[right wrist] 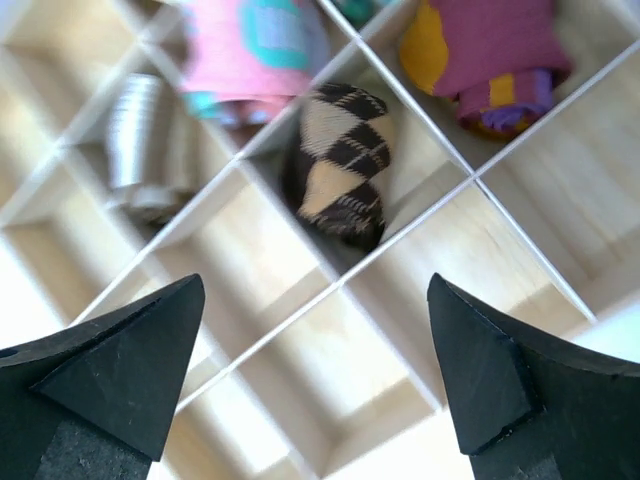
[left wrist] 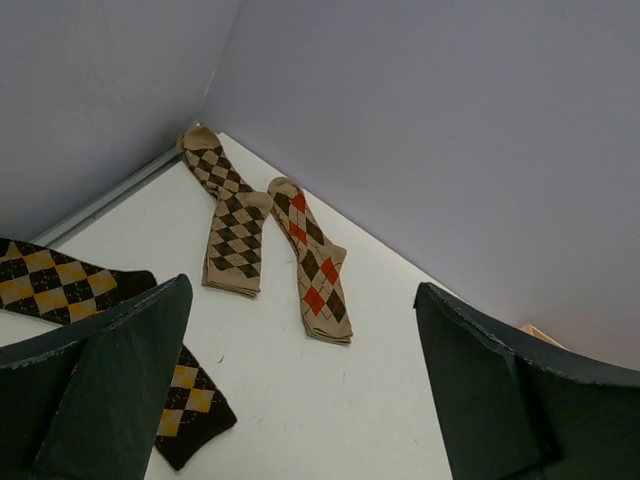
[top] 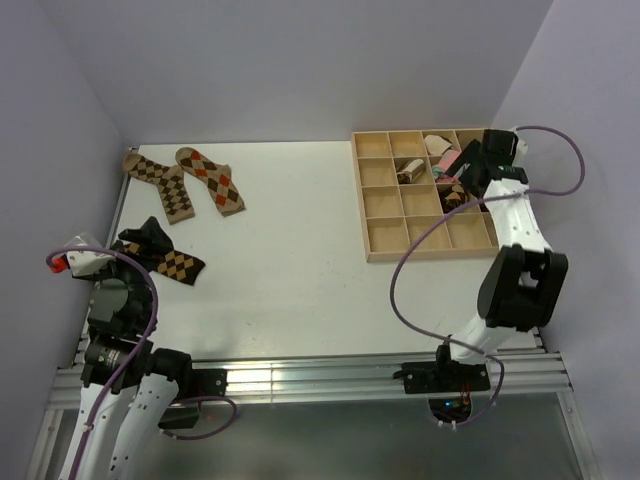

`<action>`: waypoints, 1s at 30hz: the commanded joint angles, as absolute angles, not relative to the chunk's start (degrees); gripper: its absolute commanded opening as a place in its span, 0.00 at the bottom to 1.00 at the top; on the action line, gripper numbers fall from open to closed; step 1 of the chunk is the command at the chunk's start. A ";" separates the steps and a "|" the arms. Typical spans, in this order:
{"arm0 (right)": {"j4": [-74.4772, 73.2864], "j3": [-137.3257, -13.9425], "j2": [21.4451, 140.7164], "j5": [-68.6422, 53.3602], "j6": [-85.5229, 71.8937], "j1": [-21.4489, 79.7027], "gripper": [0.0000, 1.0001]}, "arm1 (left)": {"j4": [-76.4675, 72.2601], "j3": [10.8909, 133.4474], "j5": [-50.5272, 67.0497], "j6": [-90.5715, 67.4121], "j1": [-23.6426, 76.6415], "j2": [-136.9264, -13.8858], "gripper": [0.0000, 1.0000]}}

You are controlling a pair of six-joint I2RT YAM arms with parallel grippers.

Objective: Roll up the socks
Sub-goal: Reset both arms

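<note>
Three socks lie flat at the table's back left: a tan one with brown diamonds [top: 160,182] [left wrist: 230,225], a tan one with red and brown diamonds [top: 210,178] [left wrist: 312,262], and a dark brown one with orange diamonds [top: 168,258] [left wrist: 190,400]. My left gripper [top: 118,250] [left wrist: 300,390] hangs open high above the table, with nothing between its fingers. A rolled argyle sock [right wrist: 338,160] [top: 456,196] sits in a compartment of the wooden tray [top: 430,255]. My right gripper [top: 470,175] [right wrist: 315,370] hovers open and empty above that tray.
The tray's thin dividers [right wrist: 300,310] form several square compartments. They also hold a striped rolled bundle [right wrist: 145,140] [top: 411,170], a pink and teal bundle [right wrist: 250,45] and a magenta and yellow bundle [right wrist: 485,50]. Lilac walls close in the table on three sides.
</note>
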State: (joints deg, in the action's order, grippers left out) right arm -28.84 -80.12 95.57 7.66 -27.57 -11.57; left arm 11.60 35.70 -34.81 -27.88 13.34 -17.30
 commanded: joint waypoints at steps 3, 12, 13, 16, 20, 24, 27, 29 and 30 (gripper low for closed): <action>-26.02 -76.12 76.49 6.95 -25.14 -8.97 1.00 | 13.09 36.91 -37.61 -30.23 13.54 -16.26 1.00; -25.66 -69.09 51.18 2.03 -24.43 -8.96 1.00 | 16.43 37.00 -39.11 -31.11 13.62 -16.08 1.00; -26.19 -67.95 46.98 2.02 -24.69 -8.88 1.00 | 16.61 37.18 -39.37 -31.20 13.62 -15.91 0.99; -25.49 -64.78 37.40 0.27 -26.19 -8.88 1.00 | 17.49 37.26 -39.46 -31.55 13.62 -15.38 1.00; -28.99 -65.74 29.91 0.26 -25.32 -8.88 1.00 | 18.46 37.53 -39.02 -31.90 13.71 -14.24 0.99; -35.14 -67.07 24.44 2.19 -22.42 -8.79 1.00 | 21.35 37.71 -38.85 -32.52 13.80 -12.40 1.00; -35.42 -62.52 19.87 7.29 -21.54 -4.76 1.00 | 21.80 37.36 -39.81 -32.17 13.80 -10.46 0.99; -35.68 -60.30 18.02 12.64 -20.31 -1.25 1.00 | 21.62 36.92 -39.81 -31.91 13.89 -8.44 0.99; -35.77 -58.47 16.63 14.22 -18.74 -0.27 1.00 | 21.53 36.65 -39.81 -31.73 13.89 -7.92 0.99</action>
